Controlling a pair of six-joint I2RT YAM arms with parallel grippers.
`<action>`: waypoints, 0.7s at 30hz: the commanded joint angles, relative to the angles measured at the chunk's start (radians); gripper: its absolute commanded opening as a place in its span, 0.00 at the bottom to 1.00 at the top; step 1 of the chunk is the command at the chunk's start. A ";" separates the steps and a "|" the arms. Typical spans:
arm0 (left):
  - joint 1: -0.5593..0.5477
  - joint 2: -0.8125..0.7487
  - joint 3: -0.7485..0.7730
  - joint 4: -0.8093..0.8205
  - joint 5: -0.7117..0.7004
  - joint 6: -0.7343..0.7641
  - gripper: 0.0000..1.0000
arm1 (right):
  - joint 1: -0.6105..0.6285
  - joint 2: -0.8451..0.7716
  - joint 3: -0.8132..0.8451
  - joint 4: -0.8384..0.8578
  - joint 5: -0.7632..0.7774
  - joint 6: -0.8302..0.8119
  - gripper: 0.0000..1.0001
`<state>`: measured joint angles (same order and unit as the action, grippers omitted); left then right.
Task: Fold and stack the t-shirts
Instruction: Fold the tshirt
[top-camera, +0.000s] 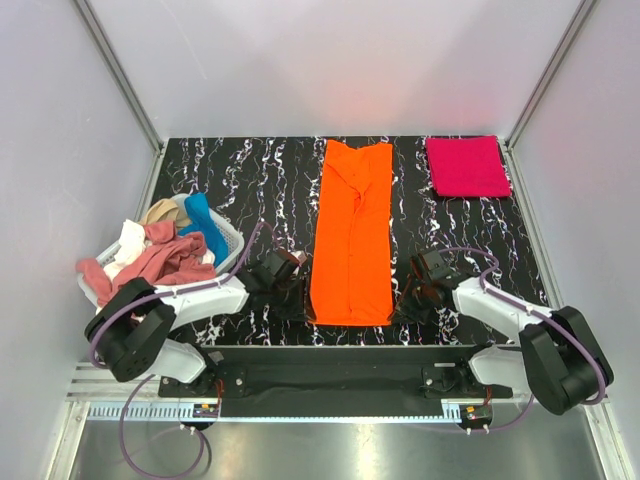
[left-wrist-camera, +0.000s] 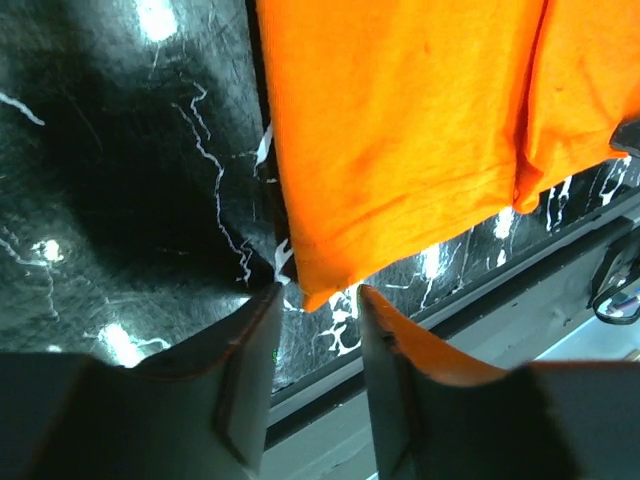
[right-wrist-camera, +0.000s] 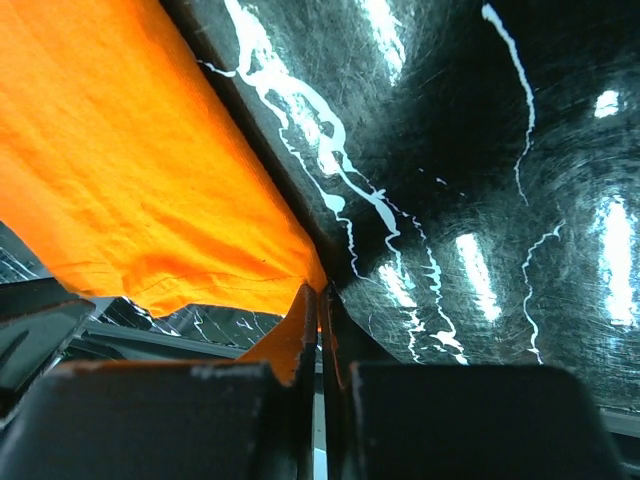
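The bright orange t-shirt (top-camera: 350, 235) lies folded into a long strip down the middle of the table. My left gripper (top-camera: 297, 292) is at its near left corner. In the left wrist view the gripper (left-wrist-camera: 318, 300) is open, and the shirt's corner (left-wrist-camera: 400, 150) hangs just between the fingertips (left-wrist-camera: 255, 340). My right gripper (top-camera: 408, 298) is at the near right corner. In the right wrist view it (right-wrist-camera: 320, 295) is shut, pinching the edge of the orange shirt (right-wrist-camera: 130, 170). A folded crimson-pink t-shirt (top-camera: 466, 166) lies at the back right.
A white basket (top-camera: 232, 240) at the left holds a heap of rose-red (top-camera: 165, 260), white, tan and blue shirts. The table's near edge and metal rail (top-camera: 340, 352) run close to both grippers. White walls enclose the table.
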<state>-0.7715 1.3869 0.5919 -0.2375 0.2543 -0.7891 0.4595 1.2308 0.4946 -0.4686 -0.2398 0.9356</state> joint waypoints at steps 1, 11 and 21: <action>-0.002 0.049 0.020 0.021 -0.020 -0.002 0.33 | 0.011 -0.036 -0.008 0.015 0.020 0.002 0.00; -0.054 -0.046 -0.003 0.020 -0.015 -0.050 0.00 | 0.022 -0.132 -0.007 -0.051 0.027 0.002 0.00; -0.129 -0.103 0.067 -0.065 -0.081 -0.067 0.00 | 0.034 -0.258 0.064 -0.191 0.129 -0.043 0.00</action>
<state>-0.9020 1.2949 0.5964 -0.2626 0.2287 -0.8677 0.4847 0.9741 0.5167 -0.6334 -0.1658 0.9230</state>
